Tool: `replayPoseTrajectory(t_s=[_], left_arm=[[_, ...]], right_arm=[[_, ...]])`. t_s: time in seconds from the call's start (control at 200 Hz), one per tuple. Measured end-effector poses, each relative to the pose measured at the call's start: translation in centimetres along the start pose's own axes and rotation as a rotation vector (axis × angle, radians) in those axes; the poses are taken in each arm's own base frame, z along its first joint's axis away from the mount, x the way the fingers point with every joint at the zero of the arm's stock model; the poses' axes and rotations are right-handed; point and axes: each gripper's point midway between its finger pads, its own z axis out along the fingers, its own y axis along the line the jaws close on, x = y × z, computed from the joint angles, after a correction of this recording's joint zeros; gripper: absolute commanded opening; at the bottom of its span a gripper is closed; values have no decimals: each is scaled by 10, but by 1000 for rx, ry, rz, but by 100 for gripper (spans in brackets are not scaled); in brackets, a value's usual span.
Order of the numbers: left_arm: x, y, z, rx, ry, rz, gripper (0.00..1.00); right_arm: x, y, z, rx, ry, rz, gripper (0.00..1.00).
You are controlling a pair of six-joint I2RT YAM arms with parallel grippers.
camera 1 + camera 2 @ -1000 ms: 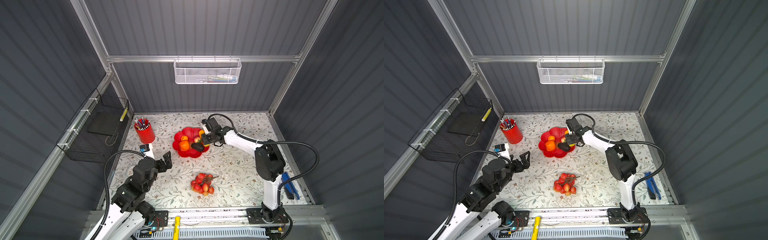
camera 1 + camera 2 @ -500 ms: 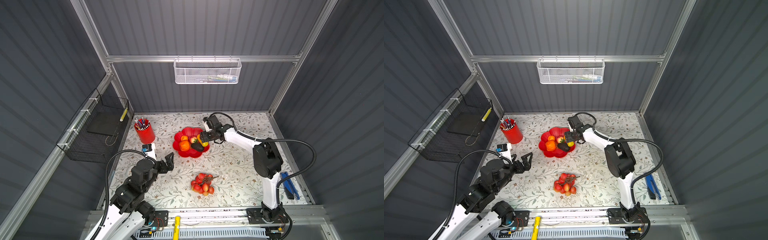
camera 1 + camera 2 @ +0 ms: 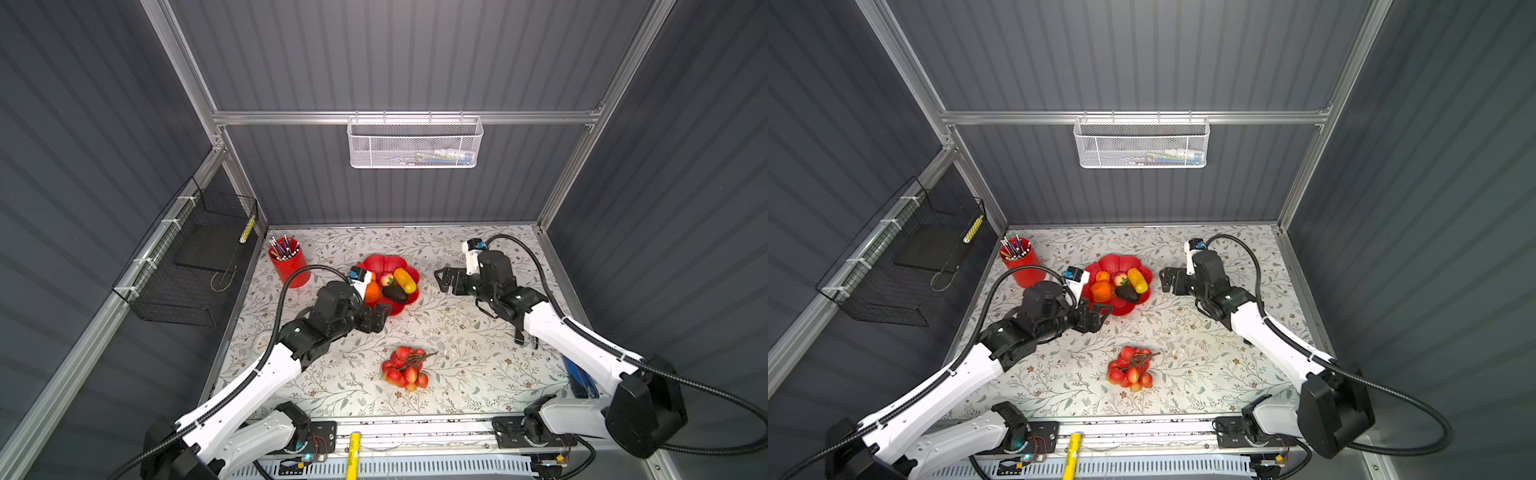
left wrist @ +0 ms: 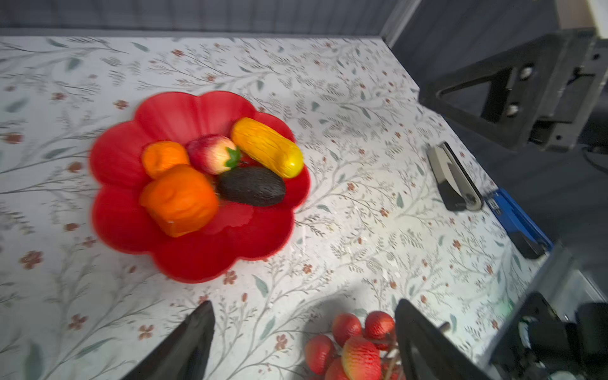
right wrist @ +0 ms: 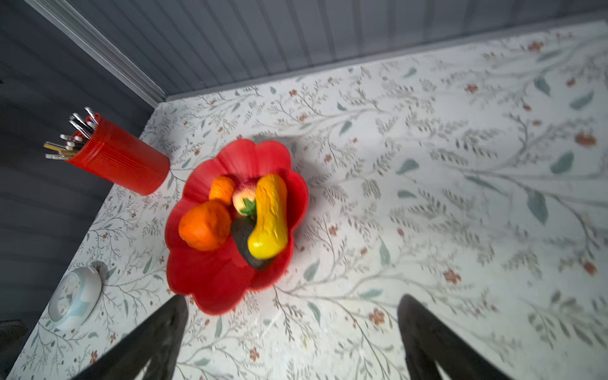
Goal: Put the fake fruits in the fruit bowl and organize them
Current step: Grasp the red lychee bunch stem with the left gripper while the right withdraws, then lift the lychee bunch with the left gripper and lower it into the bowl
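Five plastic fruits [image 3: 395, 293] fill the red flower-shaped bowl [image 3: 384, 262]. Left gripper [image 3: 382, 319] and right gripper [image 3: 441, 282] gape empty, ready for the red berry bunch [image 3: 404, 368] outside.

Walls: dark grey ribbed panels [image 3: 395, 54] close in three sides, seen in both top views.
Frame: bare aluminium posts, with a cross rail [image 3: 291, 117] along the back wall.
Back wall: a white mesh basket [image 3: 415, 145] hangs from that rail.
Left wall: a black wire basket [image 3: 195, 266] is fixed to the side rail.
Table: a pale cover [image 3: 478, 374] printed with leafy twigs and small red flowers.
Light: brightest on the front middle of the cover, and the walls are dim.
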Motion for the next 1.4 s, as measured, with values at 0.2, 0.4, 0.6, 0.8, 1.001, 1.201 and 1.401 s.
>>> replayPoseTrajectory(t_s=[0.2, 0.4, 0.6, 0.8, 1.001, 1.201, 1.401], left_arm=[[23, -61, 15, 130, 70, 183, 82], [54, -100, 27, 180, 140, 318, 80], [86, -122, 47, 173, 223, 413, 79], [107, -119, 66, 121, 285, 450, 67], [113, -113, 79, 72, 307, 464, 56], [115, -111, 85, 56, 318, 462, 32], [113, -110, 86, 44, 311, 463, 8]], right_arm=[[36, -35, -22, 49, -4, 95, 99], [28, -51, -33, 75, -52, 141, 99], [27, -55, -33, 76, -53, 165, 99], [28, -54, -33, 64, -47, 181, 99], [31, -58, -35, 70, -47, 185, 99], [30, -59, -38, 71, -57, 188, 99], [30, -60, -37, 73, -56, 190, 99]])
